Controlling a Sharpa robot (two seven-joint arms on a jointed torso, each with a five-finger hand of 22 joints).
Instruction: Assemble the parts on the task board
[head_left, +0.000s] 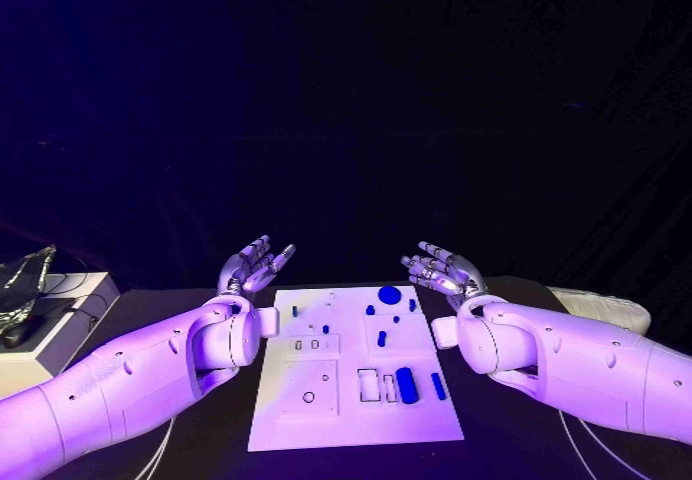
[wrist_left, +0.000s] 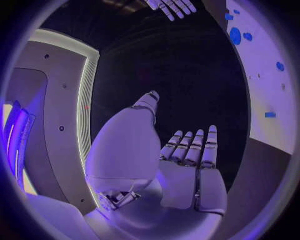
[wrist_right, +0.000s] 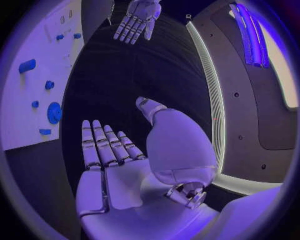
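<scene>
The white task board (head_left: 353, 400) lies flat in the middle of the black table (head_left: 534, 450); small blue parts sit on it, among them a round disc (head_left: 389, 295) near its far edge and a long peg (head_left: 407, 385) toward its near right; the left hand (head_left: 254, 267) hovers just off the board's far left corner, fingers straight and spread, grasping nothing; the right hand (head_left: 441, 272) hovers off the far right corner, likewise released and empty.
</scene>
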